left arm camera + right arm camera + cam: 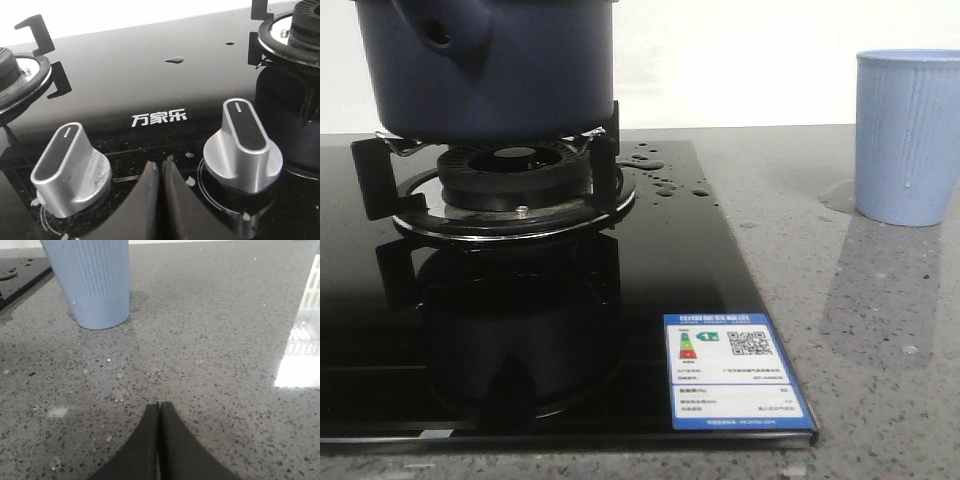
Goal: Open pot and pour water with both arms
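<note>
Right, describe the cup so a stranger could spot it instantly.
Start at the black glass hob carrying the pot. Move right onto the speckled grey counter; the cup stands there alone. It is pale blue with ribbed sides, unlike the smooth navy pot.

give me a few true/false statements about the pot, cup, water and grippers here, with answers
1. The pot sits on the burner. True.
2. The cup stands on the black stove glass. False: it stands on the grey counter, beside the stove.
3. Water drops lie on the glass to the right of the burner. True.
4. The right gripper grips the cup. False: it is shut on nothing, apart from the cup.
5. The left gripper is wide open. False: its fingers are shut together, near two knobs.
</note>
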Tool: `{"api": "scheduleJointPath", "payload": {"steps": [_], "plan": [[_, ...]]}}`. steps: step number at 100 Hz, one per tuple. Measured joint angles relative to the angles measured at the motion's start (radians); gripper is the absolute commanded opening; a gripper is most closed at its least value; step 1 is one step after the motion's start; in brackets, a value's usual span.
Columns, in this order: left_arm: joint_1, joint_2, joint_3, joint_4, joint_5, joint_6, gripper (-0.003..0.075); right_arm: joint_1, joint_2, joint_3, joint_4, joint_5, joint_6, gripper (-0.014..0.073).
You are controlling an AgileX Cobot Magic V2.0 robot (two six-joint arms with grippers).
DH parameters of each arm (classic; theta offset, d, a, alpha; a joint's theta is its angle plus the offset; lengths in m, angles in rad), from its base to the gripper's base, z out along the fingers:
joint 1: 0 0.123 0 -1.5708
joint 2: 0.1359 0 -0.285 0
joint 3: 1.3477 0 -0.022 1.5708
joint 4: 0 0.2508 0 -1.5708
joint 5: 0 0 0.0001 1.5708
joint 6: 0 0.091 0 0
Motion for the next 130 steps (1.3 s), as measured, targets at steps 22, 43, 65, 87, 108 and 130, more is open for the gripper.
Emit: {"api": "scheduleJointPath", "payload": {"steps": [22,43,65,87,108,130], "plan": [[0.0,0.0,0.0,0.0,0.0,0.0,-0.0019,0.0,0.0,0.0,0.0,0.0,0.0,-0.0069],[0.0,0.0,0.0,0.0,0.0,0.0,-0.0019,0.0,0.0,0.0,0.0,0.0,0.0,-0.0069],[0.0,0.0,0.0,0.0,0.0,0.0,-0.0019,0.0,0.0,0.0,0.0,0.0,0.0,-0.0069],[0.0,0.0,0.0,0.0,0.0,0.0,-0.0019,0.0,0.0,0.0,0.0,0.0,0.0,-0.0069],[0.0,0.0,0.0,0.0,0.0,0.0,-0.0019,0.0,0.0,0.0,0.0,0.0,0.0,-0.0069],[0.0,0.0,0.0,0.0,0.0,0.0,-0.0019,0.0,0.0,0.0,0.0,-0.023,0.0,-0.0069]]}}
